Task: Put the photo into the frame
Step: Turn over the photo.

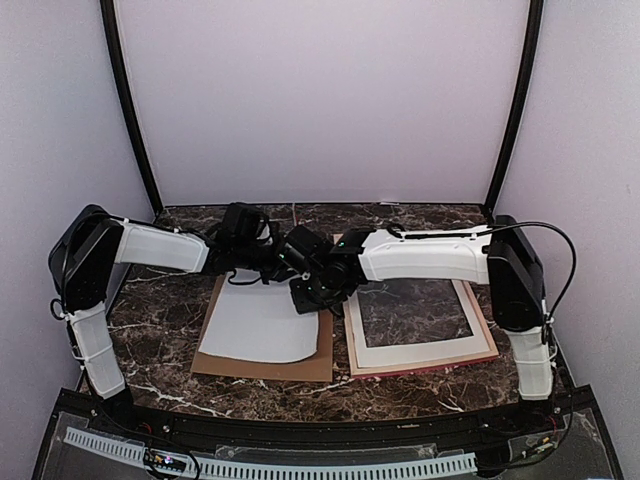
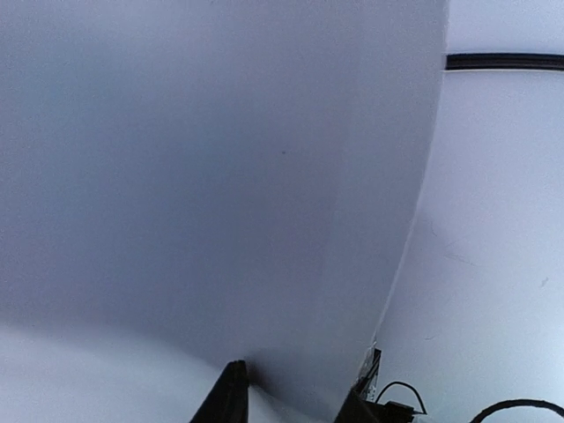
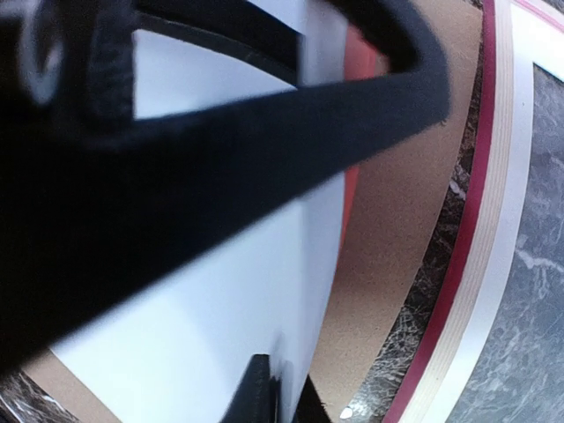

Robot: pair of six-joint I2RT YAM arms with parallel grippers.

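The photo [image 1: 258, 325] is lying white back up on the board [image 1: 300, 368], left of the frame [image 1: 420, 352] on the desk [image 1: 160, 330]. Its far right corner is curling upward, showing red underneath. The right end effector [image 3: 282, 398] is pinching that raised edge, seemingly to turn it over toward the frame. The left end effector [image 2: 295, 401] is straddling the sheet; it is open, not gripping.

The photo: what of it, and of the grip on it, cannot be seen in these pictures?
- Printed side of the photo: turned down in the top view; right wrist view shows only a red sliver.
- Its far edge: top view, behind the left gripper and right gripper.
- The bit of it between the right fingertips: hidden by the fingers.
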